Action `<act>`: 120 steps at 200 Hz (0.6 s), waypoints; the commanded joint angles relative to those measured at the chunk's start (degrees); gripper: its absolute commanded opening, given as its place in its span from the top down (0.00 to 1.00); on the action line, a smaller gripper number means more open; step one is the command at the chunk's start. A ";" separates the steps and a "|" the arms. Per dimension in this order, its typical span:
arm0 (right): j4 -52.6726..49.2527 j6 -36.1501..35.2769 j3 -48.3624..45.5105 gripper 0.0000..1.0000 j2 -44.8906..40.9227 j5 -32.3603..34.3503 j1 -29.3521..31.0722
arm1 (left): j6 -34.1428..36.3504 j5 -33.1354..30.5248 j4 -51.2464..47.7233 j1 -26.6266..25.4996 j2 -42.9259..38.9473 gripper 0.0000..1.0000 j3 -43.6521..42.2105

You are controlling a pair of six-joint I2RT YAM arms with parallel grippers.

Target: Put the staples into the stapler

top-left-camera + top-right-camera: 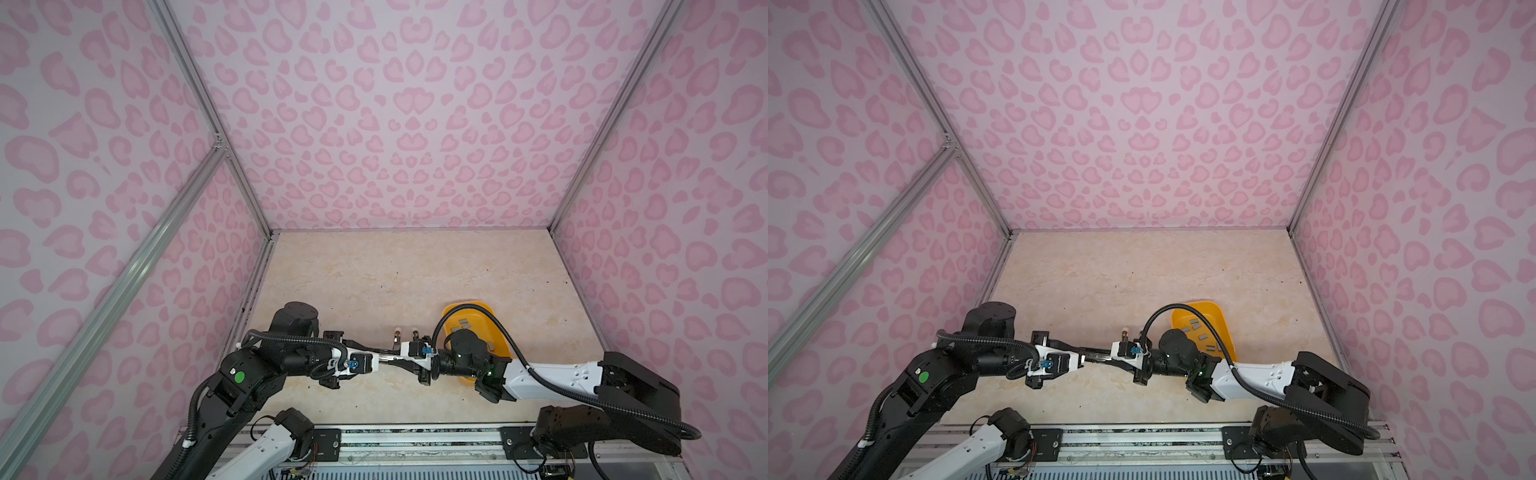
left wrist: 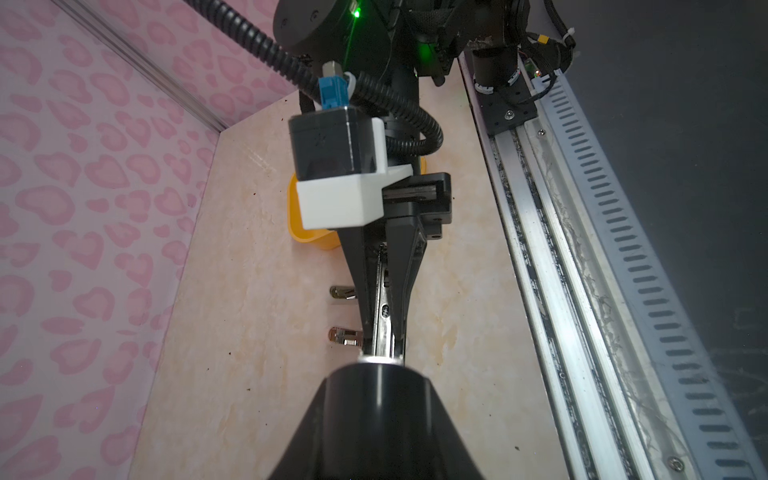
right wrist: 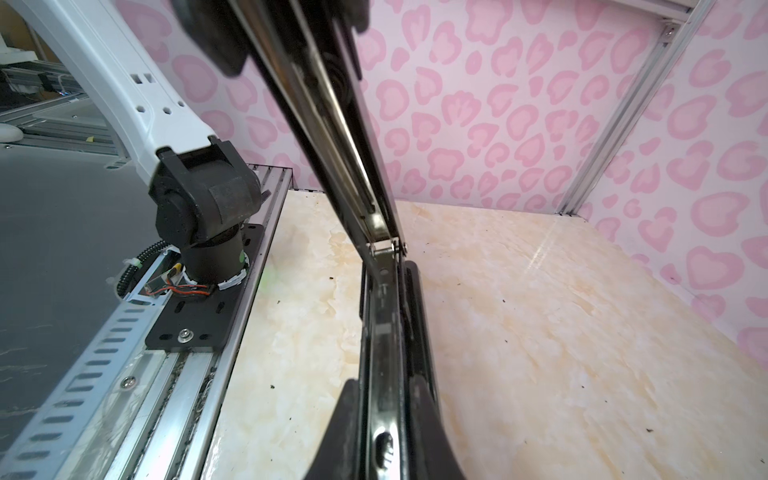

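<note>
gripping opened long black stapler with left end effector and right end effector, both pinched shut. flat grey staples in orange plastic tray.

- Walls: pale pink, scattered with darker pink heart-like blotches.
- Table: cream, with faint marble veining.
- Tray: orange-yellow.
- Staples: grey.
- Stapler: black, with a silvery metal rail.
- Arms: black and white.
- Plug: blue.
- Sticker: green.

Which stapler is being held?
The long black stapler, held by left hand and right hand; the two small metallic staplers lie on the table.
</note>
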 commanded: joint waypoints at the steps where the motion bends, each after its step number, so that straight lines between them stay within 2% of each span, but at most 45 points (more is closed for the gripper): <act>1: -0.77 2.09 -1.64 1.00 -0.42 -2.19 -1.70 | 2.94 2.59 0.69 3.60 -0.10 0.96 1.70; 25: -0.33 1.79 -2.96 1.00 -1.43 -4.71 -3.82 | 3.67 5.38 1.06 7.35 0.26 0.96 1.24; 101: 1.09 1.53 -6.13 1.00 -5.44 -5.42 -5.69 | 3.76 16.43 4.24 16.78 2.01 0.96 0.77; 120: 1.99 2.18 -7.08 1.00 -6.98 -6.10 -6.35 | 3.85 18.47 4.96 17.81 2.10 0.96 0.68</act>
